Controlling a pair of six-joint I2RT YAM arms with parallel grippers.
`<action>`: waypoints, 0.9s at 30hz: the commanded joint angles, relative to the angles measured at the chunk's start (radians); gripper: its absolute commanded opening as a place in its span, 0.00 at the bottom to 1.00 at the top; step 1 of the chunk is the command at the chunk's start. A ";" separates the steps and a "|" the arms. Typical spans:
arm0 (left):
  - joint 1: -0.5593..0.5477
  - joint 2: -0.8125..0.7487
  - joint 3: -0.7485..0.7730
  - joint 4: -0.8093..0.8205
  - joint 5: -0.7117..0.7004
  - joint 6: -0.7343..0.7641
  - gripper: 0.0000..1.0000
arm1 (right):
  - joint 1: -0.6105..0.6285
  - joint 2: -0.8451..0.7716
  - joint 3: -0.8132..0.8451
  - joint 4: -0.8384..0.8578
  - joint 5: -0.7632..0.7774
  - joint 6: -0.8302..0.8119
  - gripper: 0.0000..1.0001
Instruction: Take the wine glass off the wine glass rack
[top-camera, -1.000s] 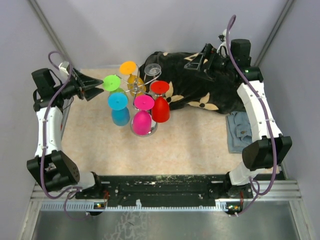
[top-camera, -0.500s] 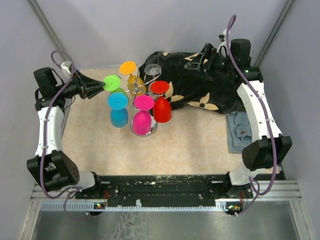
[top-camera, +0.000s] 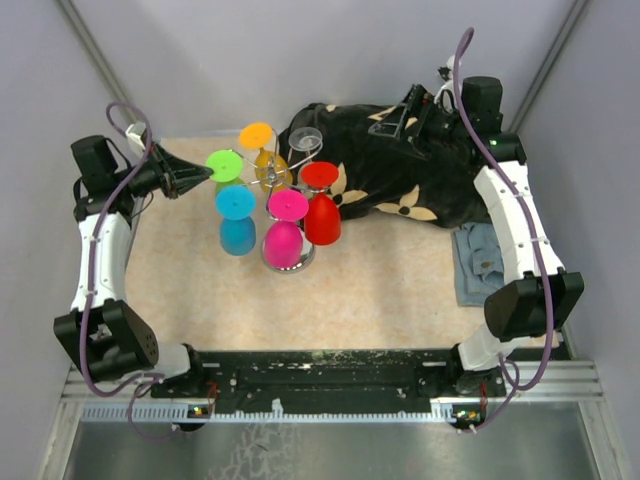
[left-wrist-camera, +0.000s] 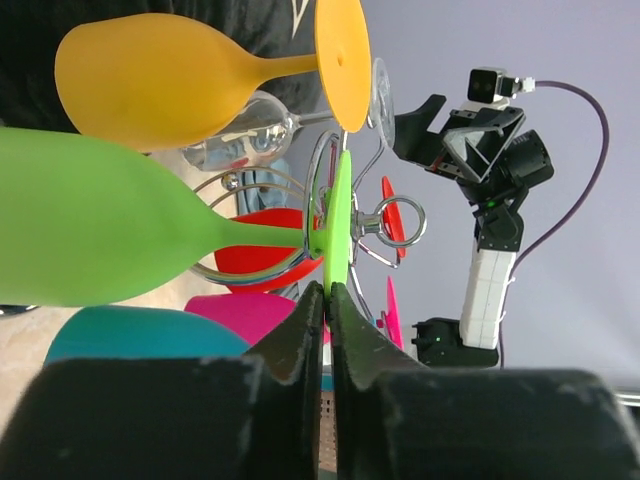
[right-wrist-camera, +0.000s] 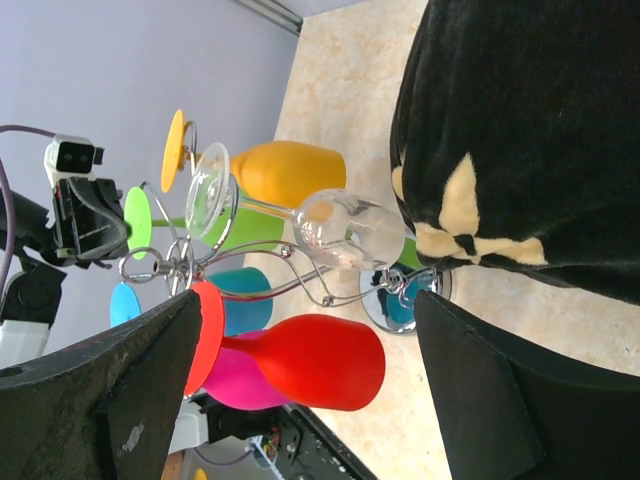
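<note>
The silver wine glass rack (top-camera: 272, 176) stands mid-table with several glasses hanging upside down from it. My left gripper (top-camera: 207, 173) is shut on the edge of the green wine glass's round foot (left-wrist-camera: 338, 215). The black fingertips (left-wrist-camera: 312, 305) pinch the thin disc from both sides. The green bowl (left-wrist-camera: 90, 230) still hangs on the rack wire (left-wrist-camera: 378, 222), beside an orange glass (left-wrist-camera: 160, 85) and a clear one (left-wrist-camera: 240, 135). My right gripper (top-camera: 400, 122) hovers open over the dark cloth, facing the rack (right-wrist-camera: 290, 258) with nothing between its fingers.
Red (top-camera: 321, 215), pink (top-camera: 284, 240) and teal (top-camera: 238, 225) glasses hang on the near side of the rack. A black cloth with cream shapes (top-camera: 400, 180) lies behind and right of it. A blue-grey rag (top-camera: 480, 265) lies at the right edge.
My left gripper stayed at the green glass's foot and shut on its rim. The right arm has not moved.
</note>
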 joint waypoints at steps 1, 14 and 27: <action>-0.007 0.012 -0.020 0.049 0.024 -0.021 0.00 | 0.007 -0.008 0.003 0.057 -0.005 0.006 0.87; 0.018 0.035 0.067 0.016 0.000 -0.092 0.00 | 0.007 -0.003 0.007 0.037 0.010 -0.008 0.87; 0.013 0.101 0.114 0.055 0.002 -0.140 0.00 | 0.006 0.003 0.011 0.041 0.014 -0.007 0.87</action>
